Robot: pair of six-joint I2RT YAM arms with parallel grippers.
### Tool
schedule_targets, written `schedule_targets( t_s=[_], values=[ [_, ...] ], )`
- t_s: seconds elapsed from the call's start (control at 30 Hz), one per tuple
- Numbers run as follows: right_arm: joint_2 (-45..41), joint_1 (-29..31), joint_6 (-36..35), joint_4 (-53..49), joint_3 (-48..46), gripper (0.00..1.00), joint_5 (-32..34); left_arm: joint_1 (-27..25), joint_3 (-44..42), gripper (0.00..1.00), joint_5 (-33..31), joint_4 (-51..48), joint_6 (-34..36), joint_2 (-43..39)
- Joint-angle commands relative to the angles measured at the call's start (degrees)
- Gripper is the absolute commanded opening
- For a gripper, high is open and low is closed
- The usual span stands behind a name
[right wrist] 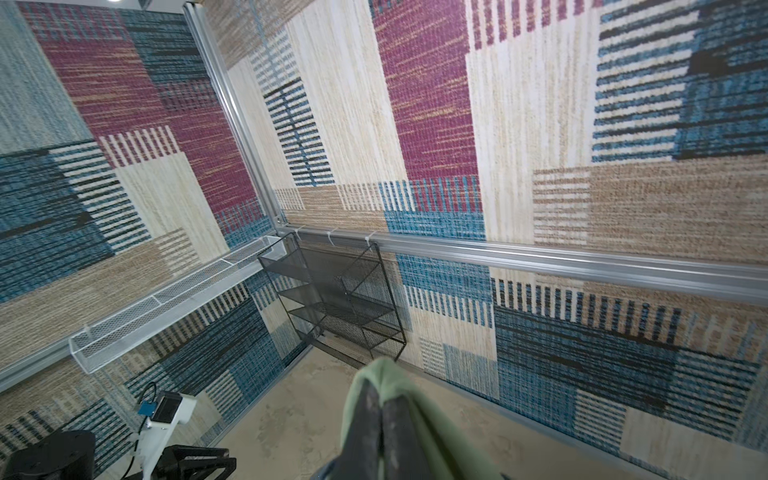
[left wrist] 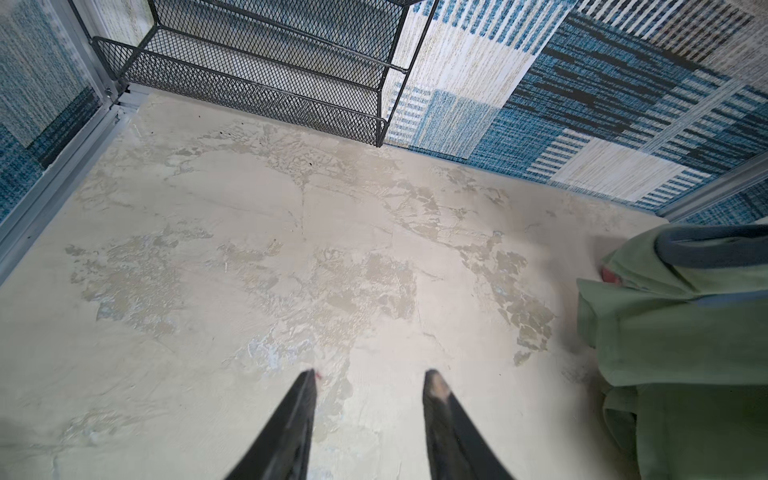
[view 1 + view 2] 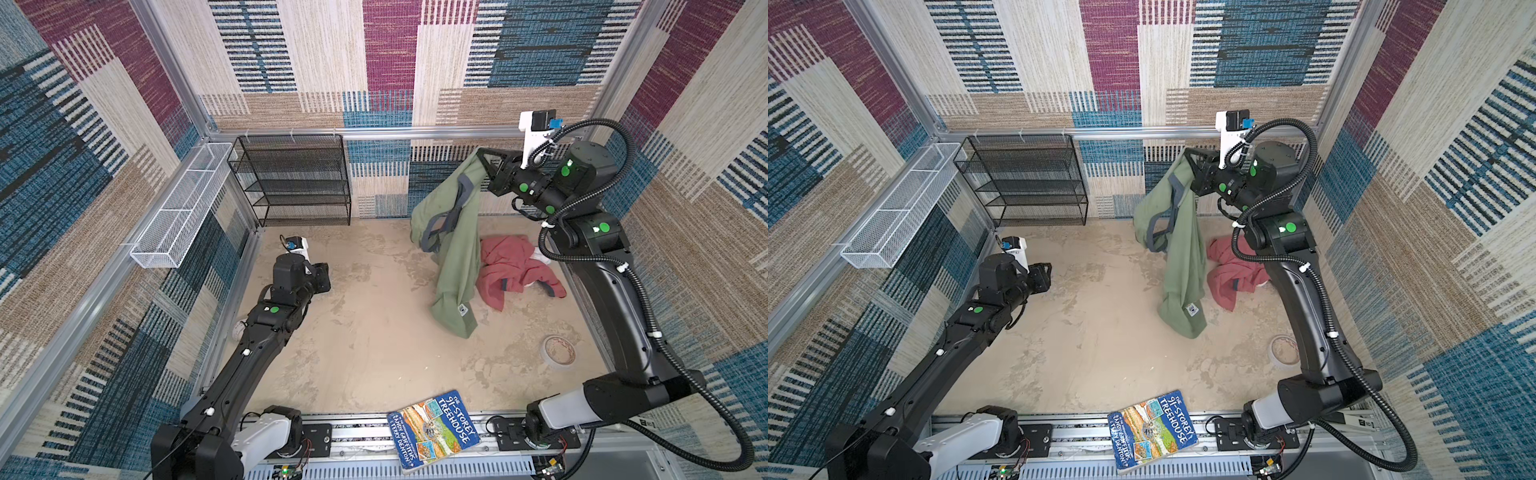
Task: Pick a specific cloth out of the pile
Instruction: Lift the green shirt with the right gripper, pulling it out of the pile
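Over the beige worktop (image 3: 374,353), right jaws clamp one olive-green shirt (image 3: 455,257) beside one dusty-red garment (image 3: 505,262); left jaws stand apart, empty.

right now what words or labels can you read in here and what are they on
"THE 91-STOREY TREEHOUSE": on the book cover.
"ANDY GRIFFITHS & TERRY DENTON": same cover.
The printed patch on the cloth: too small to read.

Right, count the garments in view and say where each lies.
3. The olive-green cloth hangs from the shut right claw; the dusty-red garment lies crumpled on the table beside it; a white garment peeks from under the red one. More may be hidden beneath.
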Motion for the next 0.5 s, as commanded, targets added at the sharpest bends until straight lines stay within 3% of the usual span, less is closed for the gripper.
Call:
schedule_targets(
  t_s=[0.0,0.2,0.47],
  values=[
    [0.85,0.02,0.88,1.43,3.25,0.00,-7.73,-0.01,1.10,0.46,-1.04,-1.77,-1.17,-0.85],
    [2.24,0.44,4.87,5.61,5.38,0.00,-16.17,0.00,3.30,0.46,-1.24,-5.41,-2.18,-2.48],
    [8.54,5.52,3.95,2.68,14.63,0.00,-18.58,-0.07,5.03,0.46,-2.75,-9.55,-2.09,-5.43]
  ],
)
